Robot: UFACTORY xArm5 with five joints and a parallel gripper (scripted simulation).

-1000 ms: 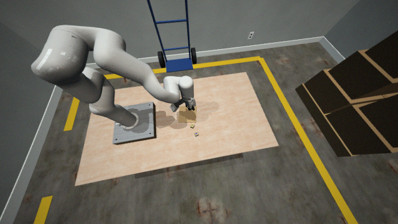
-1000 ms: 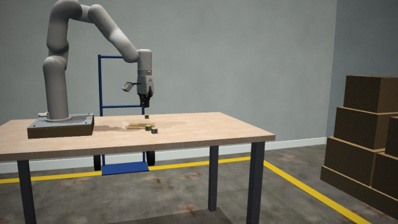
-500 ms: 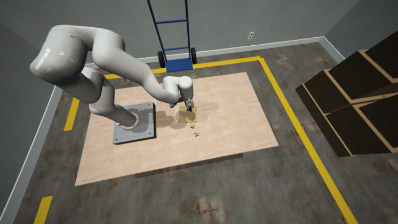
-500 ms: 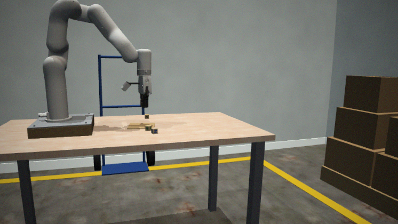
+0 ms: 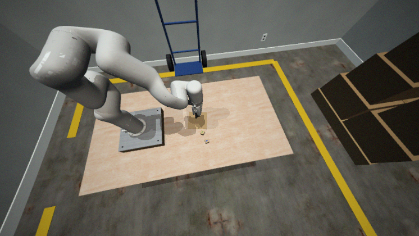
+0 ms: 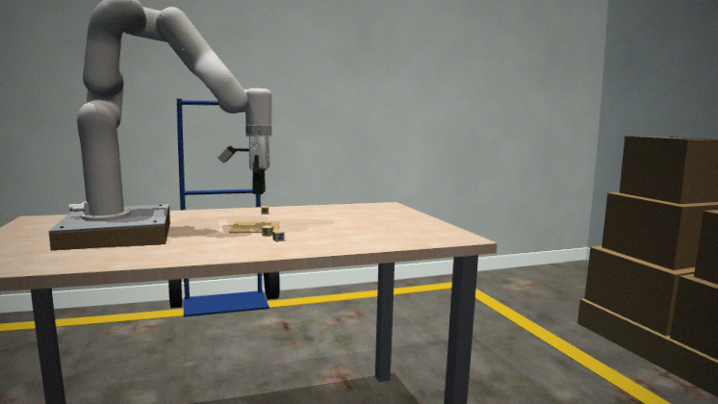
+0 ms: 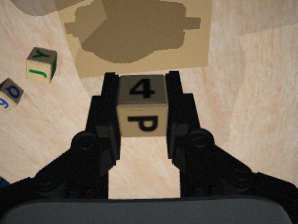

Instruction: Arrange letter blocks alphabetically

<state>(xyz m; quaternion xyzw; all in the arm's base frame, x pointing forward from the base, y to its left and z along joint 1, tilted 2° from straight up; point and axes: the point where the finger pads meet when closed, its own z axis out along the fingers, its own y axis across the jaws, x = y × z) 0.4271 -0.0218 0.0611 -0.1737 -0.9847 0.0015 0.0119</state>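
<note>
You're at the pick-and-place step: the gripper point(image 5: 196, 117) point(image 6: 258, 191) point(image 7: 142, 90) looks closed on the 4/P block point(image 7: 142, 120), a finger on each side, held up above the table point(image 5: 249, 131) point(image 6: 376, 236) point(image 7: 250, 130). The mat point(image 5: 203, 125) point(image 6: 241, 228) point(image 7: 195, 50) lies flat off the base plate's outer edge, w/ no block seen on it. Y/J block point(image 5: 202, 132) point(image 6: 267, 231) point(image 7: 41, 65) is just off the mat's outer near-side corner; Q block point(image 5: 206, 141) point(image 6: 278, 236) point(image 7: 11, 94) sits beyond, toward the table's near long edge. A far block point(image 6: 265, 210) stands toward the far long edge, letter unreadable. If P is the top face, it's approx. a quarter turn off upright for the base-side reader, so rotate, centre over its slot, lower level, then release. Confirm the other top letters 1st; order depends on them.

We have turned the hand point(image 5: 196, 116) point(image 6: 258, 191) point(image 7: 142, 90) clockwise, seen from above. In the top view, its fingertips have shifted slightly towards nine o'clock.
</note>
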